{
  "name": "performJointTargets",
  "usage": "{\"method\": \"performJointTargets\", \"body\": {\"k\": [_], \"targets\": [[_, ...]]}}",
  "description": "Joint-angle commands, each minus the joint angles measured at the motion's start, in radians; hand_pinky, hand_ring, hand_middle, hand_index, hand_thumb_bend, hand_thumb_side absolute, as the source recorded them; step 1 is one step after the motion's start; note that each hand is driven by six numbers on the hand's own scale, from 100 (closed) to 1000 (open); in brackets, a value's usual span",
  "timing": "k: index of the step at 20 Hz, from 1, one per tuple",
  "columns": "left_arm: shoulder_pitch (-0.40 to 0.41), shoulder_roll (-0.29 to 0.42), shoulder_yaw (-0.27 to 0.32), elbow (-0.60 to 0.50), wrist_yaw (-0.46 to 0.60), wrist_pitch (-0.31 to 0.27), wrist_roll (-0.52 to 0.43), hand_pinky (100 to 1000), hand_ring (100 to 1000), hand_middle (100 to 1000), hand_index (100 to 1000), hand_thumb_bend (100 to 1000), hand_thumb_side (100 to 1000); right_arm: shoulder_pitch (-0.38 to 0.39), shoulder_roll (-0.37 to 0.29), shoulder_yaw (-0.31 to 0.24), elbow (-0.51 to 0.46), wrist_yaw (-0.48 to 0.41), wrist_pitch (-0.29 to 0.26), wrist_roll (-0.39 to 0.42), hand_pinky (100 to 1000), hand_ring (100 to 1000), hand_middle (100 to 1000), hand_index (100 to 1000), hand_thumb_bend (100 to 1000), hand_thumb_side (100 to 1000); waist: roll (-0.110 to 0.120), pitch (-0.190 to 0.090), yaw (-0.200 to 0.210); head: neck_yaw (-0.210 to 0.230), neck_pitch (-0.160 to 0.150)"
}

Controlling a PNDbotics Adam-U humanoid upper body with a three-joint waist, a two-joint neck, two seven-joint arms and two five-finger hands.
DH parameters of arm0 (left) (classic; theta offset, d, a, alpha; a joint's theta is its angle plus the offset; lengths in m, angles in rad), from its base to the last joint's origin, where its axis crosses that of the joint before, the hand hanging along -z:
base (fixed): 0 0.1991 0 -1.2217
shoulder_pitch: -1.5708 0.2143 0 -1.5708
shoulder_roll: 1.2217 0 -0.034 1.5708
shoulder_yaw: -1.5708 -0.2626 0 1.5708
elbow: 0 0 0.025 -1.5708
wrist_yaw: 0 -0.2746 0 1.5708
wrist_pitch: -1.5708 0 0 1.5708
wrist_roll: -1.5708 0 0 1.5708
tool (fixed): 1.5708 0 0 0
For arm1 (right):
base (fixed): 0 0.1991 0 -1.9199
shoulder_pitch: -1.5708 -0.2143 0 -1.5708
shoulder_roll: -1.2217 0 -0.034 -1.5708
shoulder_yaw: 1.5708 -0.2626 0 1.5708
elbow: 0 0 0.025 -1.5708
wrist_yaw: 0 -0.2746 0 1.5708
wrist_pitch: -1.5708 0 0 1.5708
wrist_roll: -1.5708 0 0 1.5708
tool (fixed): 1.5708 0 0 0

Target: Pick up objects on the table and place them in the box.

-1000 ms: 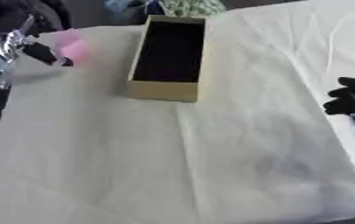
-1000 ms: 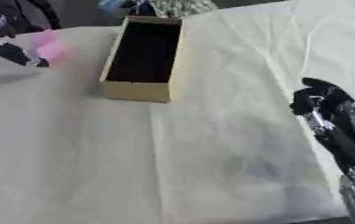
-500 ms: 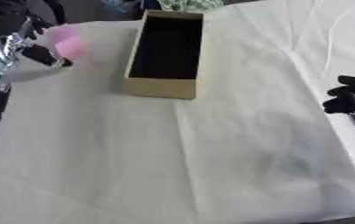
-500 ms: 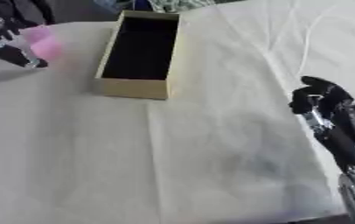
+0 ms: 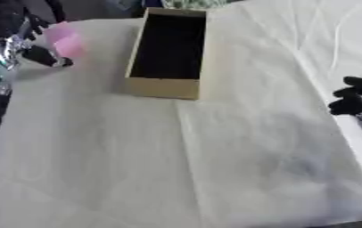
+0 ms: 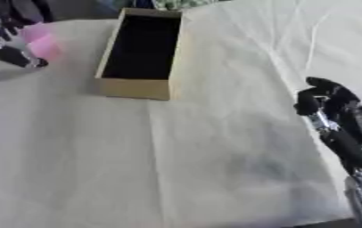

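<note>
At the upper left of the frame, the robot's left hand (image 5: 24, 46) has its dark fingers open beside a small, pale pink object (image 5: 65, 41), which rests on the cream tablecloth (image 5: 215, 169), just left of the long open tan cardboard box (image 5: 168, 53). The pink thing looks light and perhaps soft, so a hold across its middle seems safest; its exact shape cannot be made out. At the right edge, the right hand (image 6: 324, 100) rests idle with fingers curled, holding nothing. The right eye view shows its wrist and forearm; the left eye view shows more of the left hand's silver parts.
</note>
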Motion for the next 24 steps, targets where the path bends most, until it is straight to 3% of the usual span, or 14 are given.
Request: {"method": "performJointTargets", "body": {"k": [1, 3, 4, 7, 18, 24], "targets": [[-0.013, 0.016, -0.001, -0.005, -0.001, -0.001, -0.002, 733, 633, 604, 741, 769, 227, -0.01, -0.014, -0.003, -0.022, 0.003, -0.003, 0.003, 627, 616, 633, 825, 528, 641, -0.004, -0.016, -0.003, 0.004, -0.013], [-0.012, 0.015, -0.002, -0.005, -0.01, 0.003, -0.001, 729, 624, 589, 719, 751, 233, -0.01, -0.014, -0.003, -0.022, 0.003, -0.003, 0.003, 627, 616, 633, 825, 528, 641, -0.004, -0.017, -0.004, 0.005, -0.013], [-0.012, 0.014, -0.002, -0.006, -0.013, 0.005, 0.0, 722, 611, 566, 687, 687, 252, -0.01, -0.014, -0.003, -0.022, 0.003, -0.003, 0.003, 627, 616, 632, 825, 528, 641, -0.004, -0.017, -0.004, 0.005, -0.013], [-0.012, 0.012, -0.002, -0.01, -0.02, 0.01, 0.008, 718, 603, 557, 666, 633, 272, -0.009, -0.013, -0.003, -0.021, 0.002, -0.003, 0.003, 626, 616, 632, 825, 528, 641, -0.004, -0.018, -0.002, 0.004, -0.013], [-0.017, 0.023, 0.001, -0.024, -0.006, 0.02, 0.037, 734, 652, 630, 767, 797, 282, -0.008, -0.015, -0.003, -0.021, 0.002, -0.004, 0.005, 626, 616, 632, 824, 528, 642, -0.006, -0.026, 0.012, 0.001, -0.012], [-0.02, 0.029, 0.006, -0.024, 0.009, 0.029, 0.038, 736, 655, 636, 778, 803, 304, -0.009, -0.017, -0.002, -0.022, 0.002, -0.004, 0.006, 626, 615, 631, 824, 528, 642, -0.009, -0.023, 0.009, 0.003, -0.017]]}}
